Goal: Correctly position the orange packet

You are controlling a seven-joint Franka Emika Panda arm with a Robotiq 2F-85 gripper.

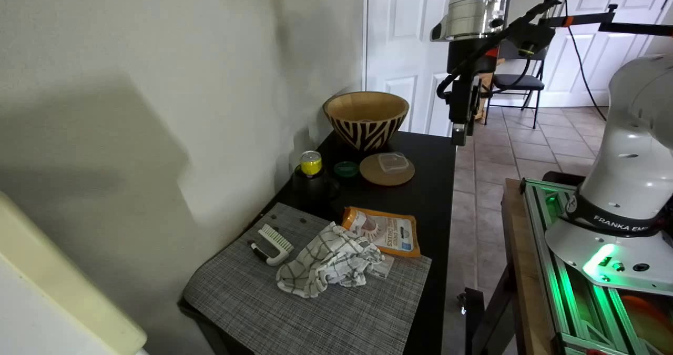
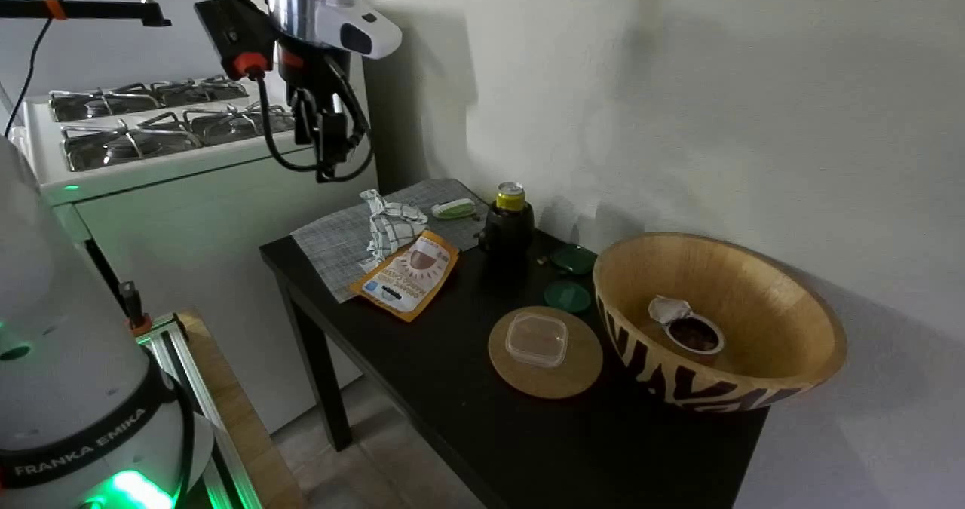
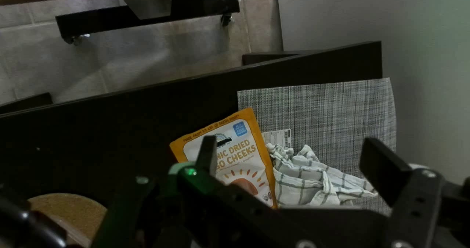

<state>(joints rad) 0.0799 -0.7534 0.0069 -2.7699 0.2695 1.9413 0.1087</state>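
Observation:
An orange packet [image 1: 391,232] with a white front lies flat and at an angle, partly on the grey placemat [image 1: 363,318] and partly on the black table. It also shows in an exterior view [image 2: 413,274] and in the wrist view [image 3: 242,156], where a finger covers part of it. A crumpled checked cloth [image 1: 331,263] lies against its side, on the placemat. My gripper [image 3: 293,156] is open and empty. It hangs well above the table in both exterior views [image 1: 460,134] [image 2: 329,173], and is apart from the packet.
A white brush [image 1: 273,244] lies on the placemat by the wall. A dark mug with a yellow can [image 1: 310,164], green lids [image 2: 568,296], a round board [image 2: 546,384] with a clear plastic lid, and a large wooden bowl [image 2: 724,298] stand farther along the table. A stove [image 2: 151,132] stands beyond.

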